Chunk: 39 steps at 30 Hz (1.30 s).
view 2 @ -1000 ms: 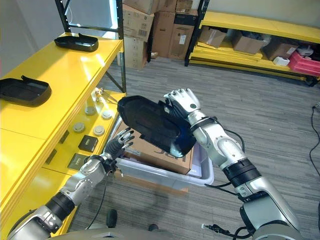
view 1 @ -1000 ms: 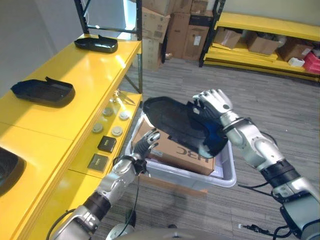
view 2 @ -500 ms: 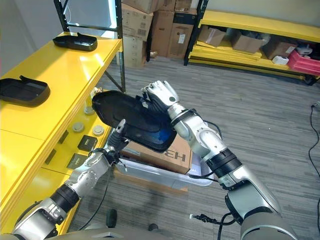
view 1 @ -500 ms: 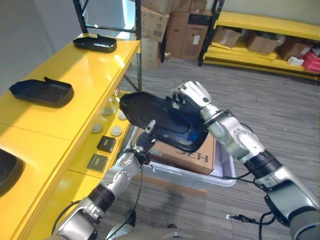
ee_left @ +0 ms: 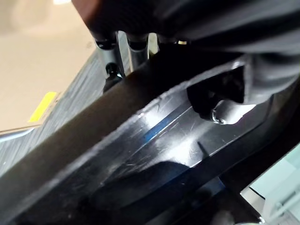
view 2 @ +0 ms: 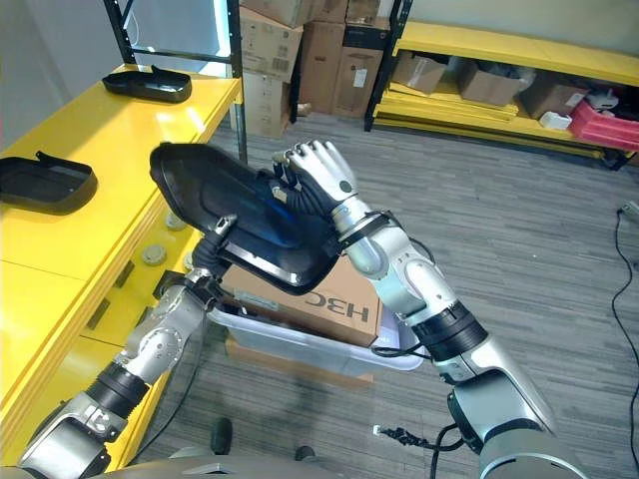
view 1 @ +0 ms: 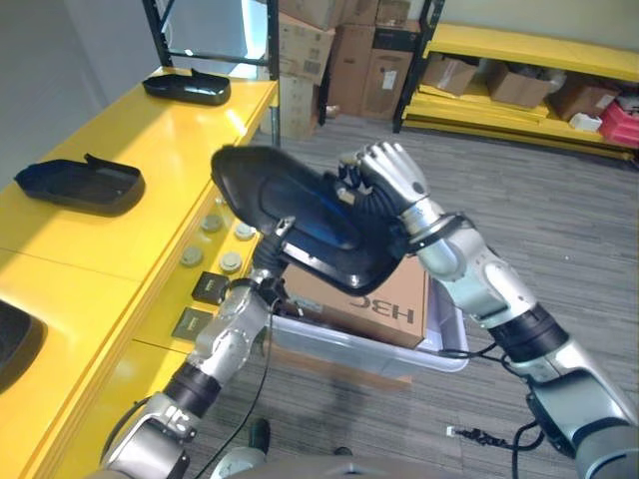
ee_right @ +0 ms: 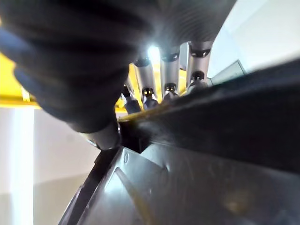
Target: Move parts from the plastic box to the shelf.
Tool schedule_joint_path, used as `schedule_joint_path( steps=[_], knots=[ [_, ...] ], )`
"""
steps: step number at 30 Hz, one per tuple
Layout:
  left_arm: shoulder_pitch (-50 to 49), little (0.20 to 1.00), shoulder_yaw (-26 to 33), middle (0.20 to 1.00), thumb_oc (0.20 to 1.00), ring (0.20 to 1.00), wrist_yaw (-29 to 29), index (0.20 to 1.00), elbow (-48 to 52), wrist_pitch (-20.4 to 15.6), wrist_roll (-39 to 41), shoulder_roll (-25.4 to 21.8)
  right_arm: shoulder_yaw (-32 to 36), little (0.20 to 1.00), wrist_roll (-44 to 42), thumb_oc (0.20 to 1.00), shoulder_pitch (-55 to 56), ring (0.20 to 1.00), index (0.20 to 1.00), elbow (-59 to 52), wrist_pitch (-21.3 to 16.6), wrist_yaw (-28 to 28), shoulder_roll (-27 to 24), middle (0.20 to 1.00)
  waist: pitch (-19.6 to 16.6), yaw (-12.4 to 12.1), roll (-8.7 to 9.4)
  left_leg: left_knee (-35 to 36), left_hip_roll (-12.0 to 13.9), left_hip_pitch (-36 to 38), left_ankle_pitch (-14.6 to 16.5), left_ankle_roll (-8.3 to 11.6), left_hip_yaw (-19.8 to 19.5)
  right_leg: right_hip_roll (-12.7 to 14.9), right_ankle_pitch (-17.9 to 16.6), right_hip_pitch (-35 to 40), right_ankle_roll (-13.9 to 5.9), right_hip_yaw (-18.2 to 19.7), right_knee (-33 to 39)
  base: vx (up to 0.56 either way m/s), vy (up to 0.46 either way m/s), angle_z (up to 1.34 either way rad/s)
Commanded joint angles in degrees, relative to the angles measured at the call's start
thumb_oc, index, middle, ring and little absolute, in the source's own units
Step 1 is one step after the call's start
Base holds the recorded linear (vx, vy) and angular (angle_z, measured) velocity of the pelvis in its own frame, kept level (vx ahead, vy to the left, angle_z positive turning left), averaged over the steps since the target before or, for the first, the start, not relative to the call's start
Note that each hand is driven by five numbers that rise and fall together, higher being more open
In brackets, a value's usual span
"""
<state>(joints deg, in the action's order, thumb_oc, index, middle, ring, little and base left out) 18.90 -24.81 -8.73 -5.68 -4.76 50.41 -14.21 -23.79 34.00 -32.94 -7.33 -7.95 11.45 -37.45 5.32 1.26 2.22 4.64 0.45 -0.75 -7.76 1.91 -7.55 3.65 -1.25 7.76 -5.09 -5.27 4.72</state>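
The one print large enough to make out stands on the top of the brown cardboard box (view 1: 371, 304) that sits in the clear, pale plastic box (view 1: 399, 356) on the floor. It is a short row of bold dark characters, and from where the head looks down they stand upside down. The black moulded plastic part (view 1: 300, 215) held above hangs close over the cardboard but leaves the characters uncovered. The brown cartons (view 1: 351, 50) stacked at the far wall carry pale labels and faint markings, all too small to read. The black part itself shows no lettering that can be made out.
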Motion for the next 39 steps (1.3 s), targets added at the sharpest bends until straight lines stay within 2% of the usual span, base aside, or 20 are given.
schedule_joint_path(
  steps=[1,2,3,4,5,7,10,14,17,21,23,28,30,32,33,35,36,37,38,39],
  knots=[
    [10.09,0.2,2.45,0.2,0.2,0.2,-1.8,0.2,5.73,-9.36,-12.76,2.08,-3.58,0.2,-5.69,0.2,4.51,0.2,0.2,-6.89,-7.75,-1.63,0.9,0.2,-3.69,-0.98,1.52,-0.29,3.44,1.47,5.71,1.61,-0.36,2.32,3.01,-1.78,-1.51,0.7,-0.93,0.0,0.0,0.0],
    [9.57,0.2,3.45,0.2,0.2,0.2,-2.49,0.2,8.86,-9.65,-20.44,-0.06,-1.69,0.2,-12.38,0.2,6.95,0.2,0.2,-9.18,-9.71,-3.59,-0.16,0.2,-3.74,-0.94,1.62,-0.32,3.44,1.6,5.77,1.61,-0.3,2.39,3.06,-1.71,-1.53,0.63,-0.96,0.0,0.0,0.0],
    [9.08,0.2,4.13,0.2,0.2,0.2,-3.26,0.2,10.54,-10.01,-26.08,-1.6,0.74,0.815,-16.35,0.815,9.52,0.815,0.815,-9.81,-10.68,-3.98,-0.63,0.815,-3.85,-0.87,1.62,-0.34,3.42,1.67,5.82,1.56,-0.24,2.44,3.06,-1.6,-1.52,0.62,-0.95,0.0,0.0,0.0],
    [8.69,0.2,4.82,0.2,0.2,0.2,-3.75,0.2,11.59,-10.13,-29.88,-2.62,2.26,1.0,-19.51,1.0,11.68,1.0,1.0,-10.35,-11.28,-4.75,-0.3,1.0,-3.86,-0.71,1.59,-0.35,3.44,1.7,5.85,1.56,-0.16,2.45,3.06,-1.64,-1.51,0.63,-1.0,0.0,0.0,0.0],
    [8.62,0.2,4.73,0.2,0.2,0.2,-3.8,0.2,11.67,-10.09,-29.94,-2.61,2.4,1.0,-19.59,1.0,11.85,1.0,1.0,-10.5,-11.24,-4.87,-0.32,1.0,-3.9,-0.77,1.62,-0.35,3.44,1.7,5.86,1.56,-0.16,2.45,3.07,-1.63,-1.51,0.62,-1.0,0.0,0.0,0.0],
    [6.41,0.2,7.95,0.2,0.2,0.2,-7.4,0.2,13.53,-10.24,-48.1,-7.51,8.04,1.0,-25.12,1.0,19.87,1.0,1.0,-11.06,-13.03,-5.14,1.19,1.0,-3.94,-0.35,1.45,-0.32,3.59,1.89,6.02,1.61,0.25,2.44,3.15,-1.61,-1.54,0.7,-0.98,0.0,0.0,0.0],
    [4.07,0.2,10.01,0.2,0.2,0.2,-9.22,0.2,13.7,-10.26,-53.95,-9.61,10.92,1.0,-26.49,1.0,24.59,1.0,1.0,-10.27,-13.23,-4.83,2.14,1.0,-3.87,-0.15,1.4,-0.36,3.61,2.04,6.12,1.61,0.52,2.45,3.2,-1.66,-1.61,0.86,-1.12,0.0,0.002,-0.01],
    [-4.2,0.2,18.46,0.2,0.2,0.2,-9.12,0.2,16.56,-11.36,-65.5,-15.83,19.04,1.0,-28.77,1.0,41.74,1.0,1.0,-3.25,-12.65,-6.18,4.31,1.0,-3.6,1.1,1.24,-0.38,3.9,2.42,6.38,1.69,1.19,2.4,3.46,-1.95,-1.67,1.5,-1.84,0.01,0.002,-0.16],
    [-6.15,0.2,20.09,0.2,0.2,0.2,-8.98,0.2,17.71,-11.74,-66.16,-16.1,19.16,1.0,-31.97,1.0,45.63,1.0,1.0,3.67,-12.1,-7.03,7.15,1.0,-3.73,1.6,1.24,-0.41,3.89,2.68,6.51,1.67,1.38,2.46,3.52,-1.84,-1.69,1.58,-1.98,0.0,0.0,0.0],
    [-10.27,0.2,21.52,0.2,0.2,0.2,-8.17,0.2,19.23,-12.88,-65.11,-16.23,15.73,1.0,-40.49,1.0,45.96,1.0,1.0,28.34,-10.88,-7.04,15.32,1.0,-3.06,1.43,1.15,-0.54,3.85,2.81,6.64,1.41,1.65,2.6,3.62,-2.12,-1.77,1.71,-2.42,-0.01,-0.003,-0.02],
    [-13.0,0.2,22.41,0.2,0.2,0.2,-6.28,0.2,21.13,-14.22,-62.45,-16.06,11.72,1.0,-38.29,1.0,43.93,1.0,1.0,43.11,-8.42,-8.07,18.07,1.0,-2.48,0.46,0.9,-0.72,3.72,2.56,6.68,1.19,1.47,2.76,3.65,-2.58,-1.73,1.95,-2.71,-0.05,-0.013,-0.06],
    [-14.75,0.2,22.62,0.2,0.2,0.2,-3.86,0.2,22.13,-15.83,-54.3,-15.49,8.91,1.0,-36.17,1.0,39.94,1.0,1.0,58.96,-5.85,-8.23,21.57,1.0,-1.29,-1.2,0.4,-1.63,3.58,1.54,6.35,1.12,-0.2,2.39,4.45,-3.43,-1.16,2.16,-4.28,-0.04,-0.043,0.02],
    [-16.11,0.2,23.16,0.2,0.2,0.2,-3.03,0.2,22.41,-16.48,-52.06,-15.99,10.41,1.0,-39.94,1.0,39.17,1.0,1.0,64.18,-5.11,-8.56,23.54,1.0,0.02,-2.23,-0.11,-2.0,3.82,0.38,5.8,1.63,-2.35,1.41,6.01,-3.98,-0.06,1.41,-6.04,-0.04,-0.128,0.14],
    [-16.99,0.2,23.99,0.2,0.2,0.2,-3.03,0.2,22.87,-16.28,-51.98,-16.37,10.61,1.0,-40.71,1.0,38.57,1.0,1.0,66.48,-5.05,-8.75,24.47,1.0,0.58,-2.67,-0.32,-2.18,3.91,-0.66,5.03,2.2,-3.85,0.94,6.35,-4.39,0.5,0.42,-6.56,-0.08,-0.15,0.39],
    [-18.38,0.2,24.92,0.2,0.2,0.2,-1.94,0.2,23.55,-16.68,-49.67,-16.08,10.69,1.0,-40.81,1.0,37.41,1.0,1.0,70.58,-4.14,-9.07,25.19,1.0,1.79,-4.23,-0.79,-2.93,3.59,-2.51,3.63,2.96,-6.23,0.29,6.45,-4.69,1.29,-1.31,-6.66,-0.07,-0.108,0.6],
    [-18.46,0.2,25.1,0.2,0.2,0.2,-1.8,0.2,23.72,-16.59,-49.54,-16.09,10.65,1.0,-40.82,1.0,37.2,1.0,1.0,70.83,-4.27,-9.08,25.23,1.0,1.77,-3.74,-0.8,-3.07,3.53,-2.79,3.6,3.03,-6.71,0.28,6.49,-4.7,1.32,-1.77,-6.65,-0.1,-0.131,0.78],
    [-20.14,0.2,27.52,0.2,0.2,0.2,-0.9,0.2,26.16,-17.13,-48.1,-16.78,8.88,1.0,-36.28,1.0,34.69,1.0,1.0,75.96,-2.62,-9.29,24.47,1.0,4.11,-7.71,-2.21,-3.24,2.3,-6.52,-0.24,5.66,-11.53,-0.3,6.42,-4.98,2.19,-6.73,-5.36,-0.14,-0.147,0.83],
    [-20.17,0.2,27.61,0.2,0.2,0.2,-0.83,0.2,26.31,-17.05,-48.05,-16.75,8.9,1.0,-36.24,1.0,34.57,1.0,1.0,76.04,-2.65,-9.28,24.47,1.0,4.04,-7.44,-2.28,-3.2,2.23,-6.84,-0.59,5.67,-11.82,-0.3,6.13,-5.12,2.15,-7.01,-5.23,-0.26,-0.214,1.12],
    [-19.69,0.2,28.89,0.2,0.2,0.2,-0.6,0.2,27.61,-17.11,-47.3,-16.37,7.48,1.0,-32.4,1.0,32.4,1.0,1.0,78.41,-1.41,-9.58,23.59,1.0,5.55,-10.11,-3.03,-3.83,1.02,-9.43,-2.31,7.08,-14.24,0.37,6.1,-5.1,2.32,-10.38,-4.35,-0.15,-0.049,1.19],
    [-19.66,0.2,29.0,0.2,0.2,0.2,-0.53,0.2,27.75,-17.01,-47.26,-16.31,7.52,1.0,-32.36,1.0,32.2,1.0,1.0,78.52,-1.44,-9.58,23.58,1.0,5.44,-9.63,-3.13,-4.04,0.79,-10.0,-2.63,7.05,-14.73,0.42,5.76,-5.3,2.2,-10.87,-4.19,-0.19,-0.091,1.47]
  ],
)
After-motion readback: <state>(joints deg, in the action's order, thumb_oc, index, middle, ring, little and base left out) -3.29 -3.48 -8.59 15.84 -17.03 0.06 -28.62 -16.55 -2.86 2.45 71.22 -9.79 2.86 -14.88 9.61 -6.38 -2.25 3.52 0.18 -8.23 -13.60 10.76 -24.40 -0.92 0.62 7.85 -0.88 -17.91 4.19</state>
